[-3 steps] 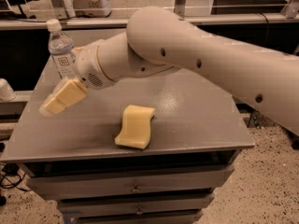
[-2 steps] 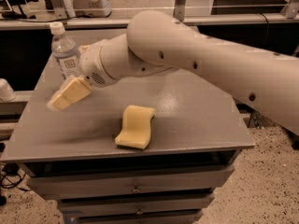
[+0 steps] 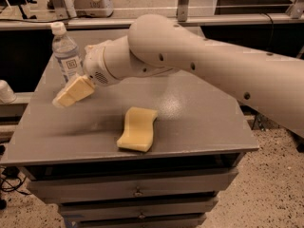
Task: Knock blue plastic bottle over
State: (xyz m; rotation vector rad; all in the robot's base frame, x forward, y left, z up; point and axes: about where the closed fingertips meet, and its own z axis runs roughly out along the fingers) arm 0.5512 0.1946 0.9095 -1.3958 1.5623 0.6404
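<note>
The blue plastic bottle [image 3: 66,56] is clear with a white cap and a pale label. It stands upright on the left side of the grey table [image 3: 199,122]. My gripper [image 3: 66,97] has tan pads. It hangs low over the table just in front of the bottle's base and to its right, and its upper part touches or nearly touches the bottle's lower side. The large white arm [image 3: 199,56] reaches in from the right. No green can is in view.
A yellow wavy sponge [image 3: 137,128] lies near the table's front middle. Drawers [image 3: 137,192] run below the tabletop. A white object [image 3: 5,91] sits off the left edge. A shelf and rail stand behind the table.
My gripper has moved right and back, up against the bottle's base. The bottle has shifted slightly to the right and still stands. The sponge has not moved.
</note>
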